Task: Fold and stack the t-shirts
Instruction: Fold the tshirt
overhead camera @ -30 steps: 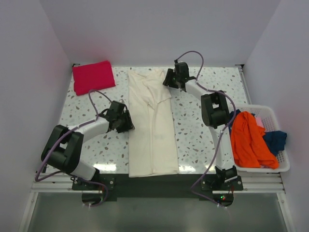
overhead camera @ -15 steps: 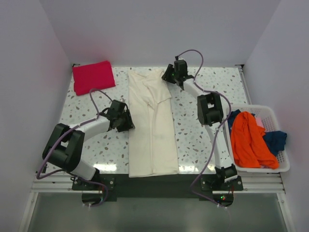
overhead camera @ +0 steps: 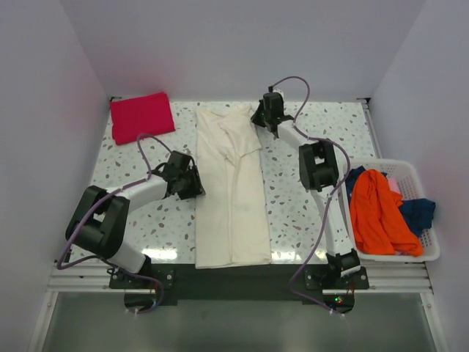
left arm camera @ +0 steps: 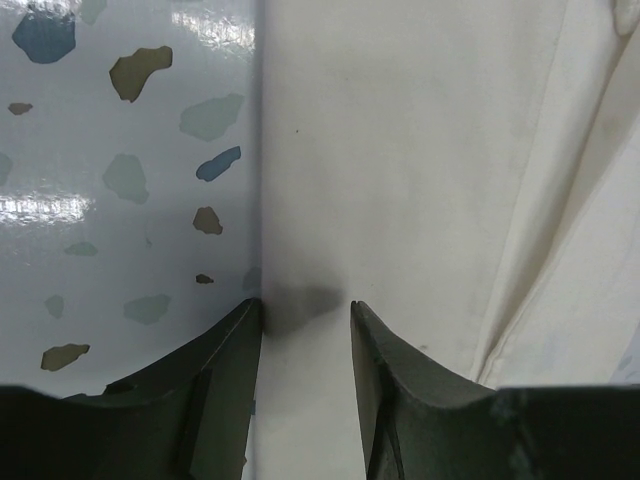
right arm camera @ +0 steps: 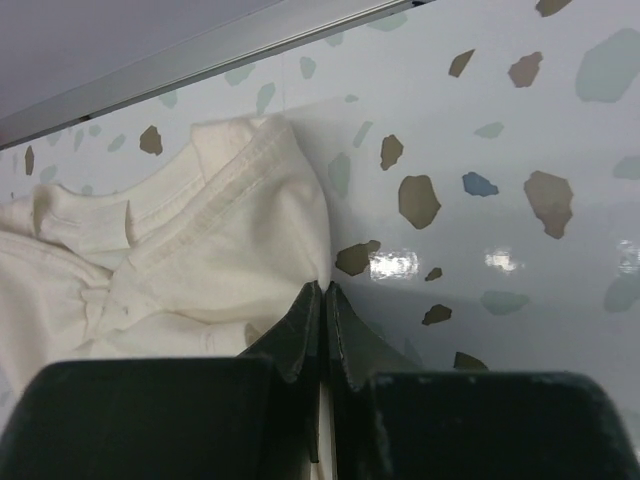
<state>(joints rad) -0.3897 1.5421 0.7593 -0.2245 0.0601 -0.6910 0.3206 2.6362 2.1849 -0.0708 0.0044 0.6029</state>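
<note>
Outside wrist views, red t-shirt

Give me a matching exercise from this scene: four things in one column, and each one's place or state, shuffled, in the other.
Things
1. red t-shirt
2. orange t-shirt
3. left gripper
4. right gripper

Places or states
A. shut on the cream t-shirt at its far edge, by the collar
B. folded, at the far left corner of the table
C. open, at the cream t-shirt's left edge
D. in the white basket

Pairs: 1-B, 2-D, 3-C, 4-A
</note>
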